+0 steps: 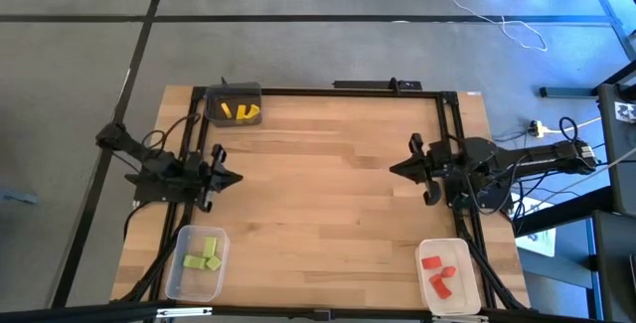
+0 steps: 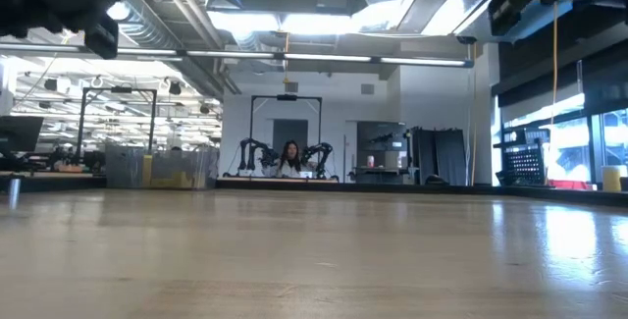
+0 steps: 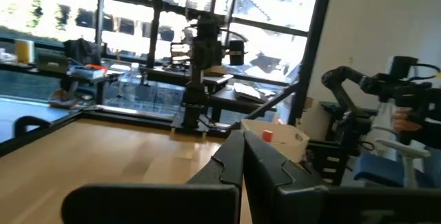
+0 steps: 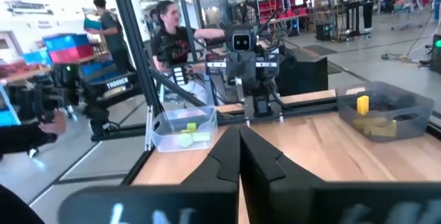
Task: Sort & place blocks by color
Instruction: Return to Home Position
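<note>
With left tool [image 1: 237, 178] and right tool [image 1: 393, 170] both closed on nothing, retract level, well clear of the bins [image 1: 235, 87]: yellow blocks [image 1: 239, 111] upper left, green blocks [image 1: 204, 256] lower left, red blocks [image 1: 438, 274] lower right.

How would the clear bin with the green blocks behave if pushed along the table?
The clear bin would probably slide rather than tip: it sits low and wide on the smooth wooden table. It looks thin-walled and light, so the loose green blocks inside may shift.
</note>
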